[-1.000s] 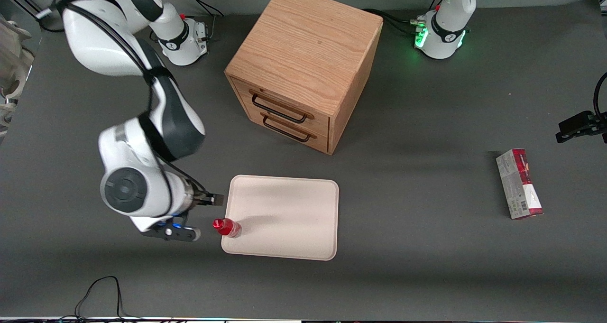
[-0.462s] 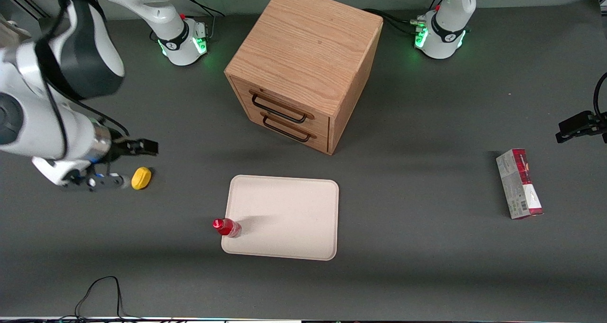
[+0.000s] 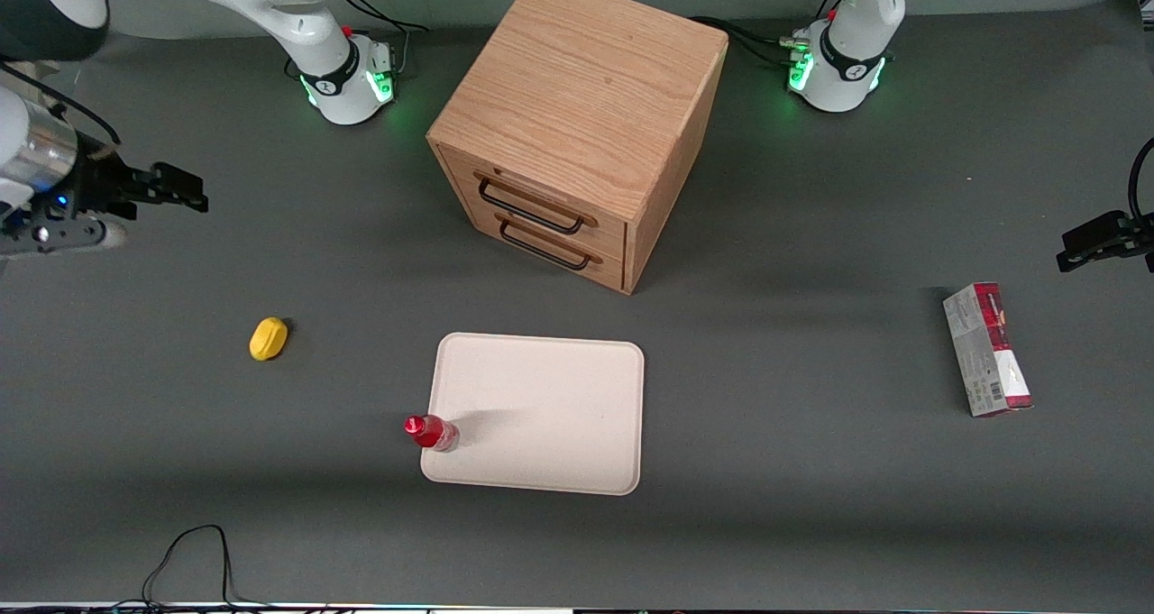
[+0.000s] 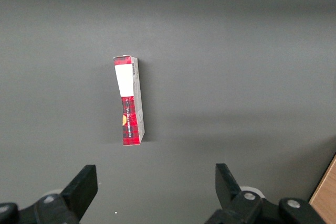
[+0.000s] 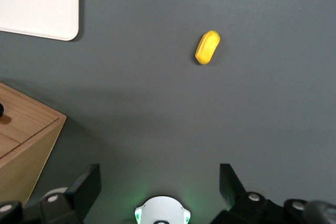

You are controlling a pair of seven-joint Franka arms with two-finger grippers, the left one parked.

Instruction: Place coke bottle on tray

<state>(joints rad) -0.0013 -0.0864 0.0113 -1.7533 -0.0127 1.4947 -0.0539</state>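
Note:
The coke bottle (image 3: 431,432), small and red with a red cap, stands upright by itself on the corner of the tray (image 3: 550,407) that is nearest the front camera, toward the working arm's end. The tray is a large, flat, cream rectangle. My gripper (image 3: 185,192) hangs high over the table toward the working arm's end, far from the bottle and farther from the front camera. It is open with nothing between its fingers (image 5: 88,182). In the right wrist view the gripper (image 5: 160,177) looks down on the table and a yellow object, a corner of the tray (image 5: 39,3) shows, and the bottle is out of view.
A yellow oval object (image 3: 268,338) (image 5: 207,47) lies on the table between the gripper and the tray. A wooden two-drawer cabinet (image 3: 577,127) stands farther from the front camera than the tray. A red-and-grey carton (image 3: 987,348) lies toward the parked arm's end.
My gripper has drawn back from beside the bottle, rising and moving away toward the working arm's end. That uncovered the yellow object. The bottle and tray have not moved.

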